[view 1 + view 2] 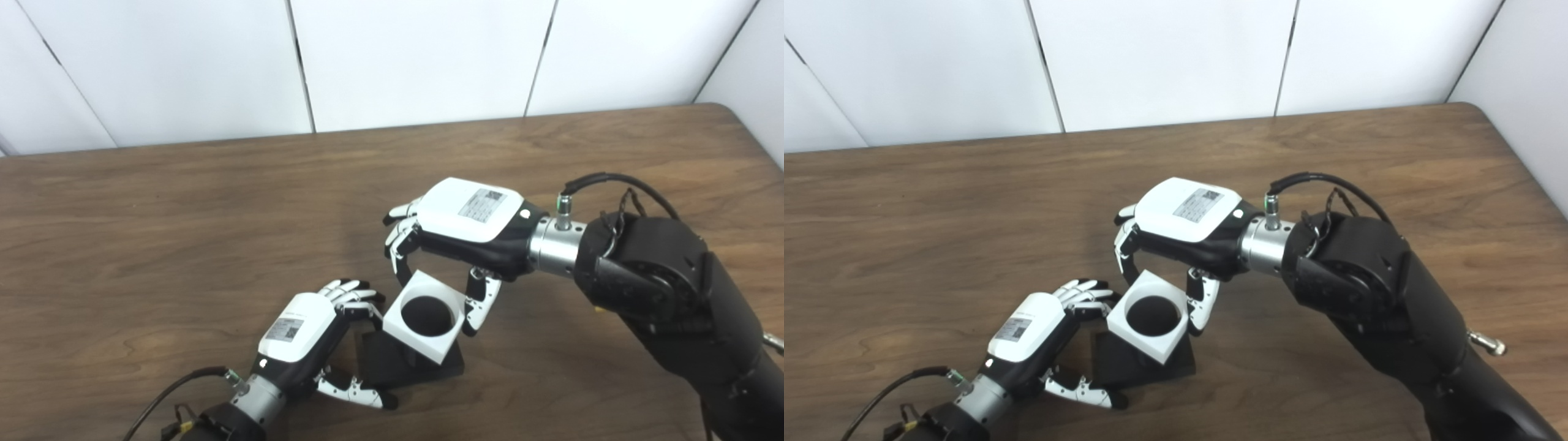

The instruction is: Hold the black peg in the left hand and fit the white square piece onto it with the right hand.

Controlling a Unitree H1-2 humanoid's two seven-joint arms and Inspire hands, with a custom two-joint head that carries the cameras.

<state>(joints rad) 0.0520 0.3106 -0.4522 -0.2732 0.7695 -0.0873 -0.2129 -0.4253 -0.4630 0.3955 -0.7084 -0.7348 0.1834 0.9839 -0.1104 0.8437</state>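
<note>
The white square piece (421, 345), with a round hole through it, sits tilted over the black peg (427, 316), whose dark top fills the hole. The peg's flat black base (398, 367) rests on the table. My right hand (465, 223) is above the piece, shut on it, with fingers on its far side and the thumb on its right side. My left hand (306, 334) grips the base from the left, its fingers (355, 300) at the base's far corner beside the piece and its thumb along the front edge.
The brown wooden table (184, 245) stretches to white wall panels (416, 61) at the back. Its right rear corner (729, 113) is rounded. A black cable (612, 179) loops over my right wrist.
</note>
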